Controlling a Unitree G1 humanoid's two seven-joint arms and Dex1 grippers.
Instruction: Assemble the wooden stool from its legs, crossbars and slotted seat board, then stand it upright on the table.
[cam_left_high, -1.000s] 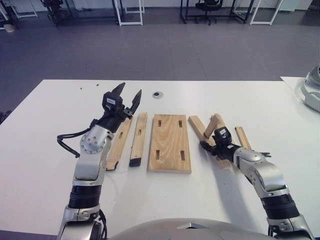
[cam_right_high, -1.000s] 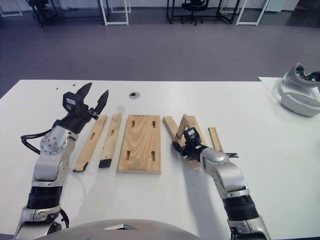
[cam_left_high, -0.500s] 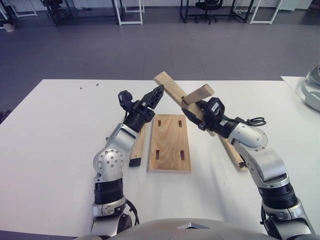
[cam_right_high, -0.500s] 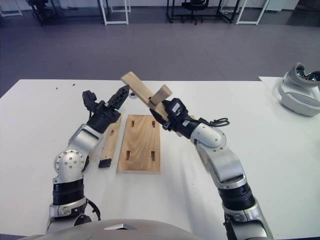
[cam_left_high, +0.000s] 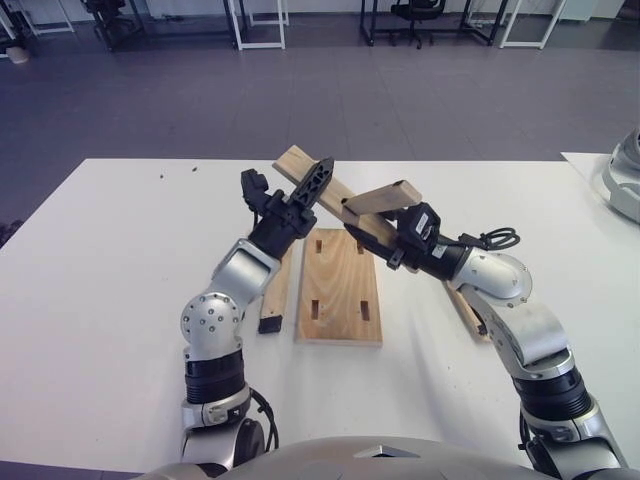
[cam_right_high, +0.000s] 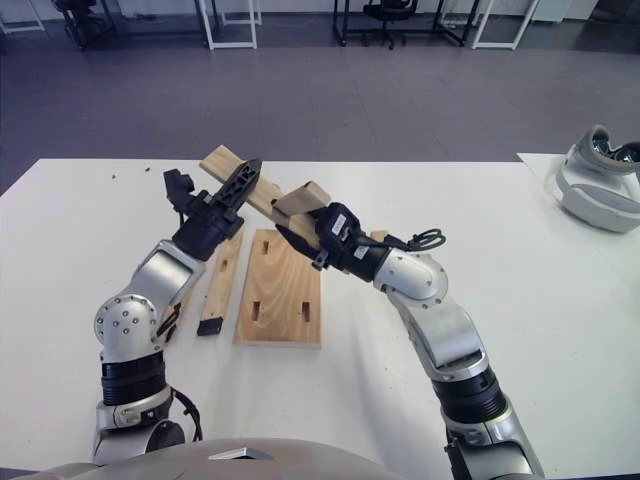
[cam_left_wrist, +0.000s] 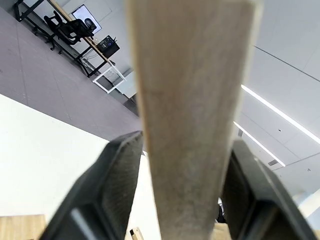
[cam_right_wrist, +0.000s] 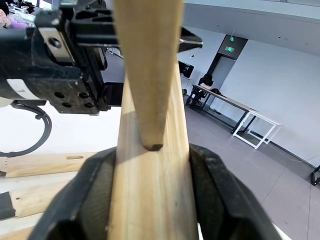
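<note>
The right tool (cam_left_high: 398, 242) is clamped on the lower part of a long, flat, pale wooden leg (cam_left_high: 336, 196). The right wrist view confirms one finger on each side. The leg is carried in the air at a slant above the far part of the rectangular light-wood slotted seat board (cam_left_high: 338, 285), with its upper end toward the robot's left. A short pale wooden crossbar (cam_left_high: 385, 197) projects from the leg, joined to it by one end, so the two pieces are lifted as one.

The left tool (cam_left_high: 318, 180) meets the leg at its upper end. In the left wrist view the fingers (cam_left_wrist: 120, 190) stand on either side of the leg and lie against its edges, so this tool is judged to be closed on it. A two-point hold of this kind stops the long piece from swinging about the right tool and allows its end to be aimed.

The seat board lies flat on the white bench (cam_left_high: 100, 250) with its four slots upward, ready to receive leg ends. A pale wooden strip with a dark end (cam_left_high: 270, 300) lies just beside the board on the robot's left. Another pale wooden strip (cam_left_high: 463, 305) lies on the right, partly behind the right arm.

Judgement: assembly is at an early stage, and no part is seated in the board. The next move calls for aligning the leg end with a slot.
</note>
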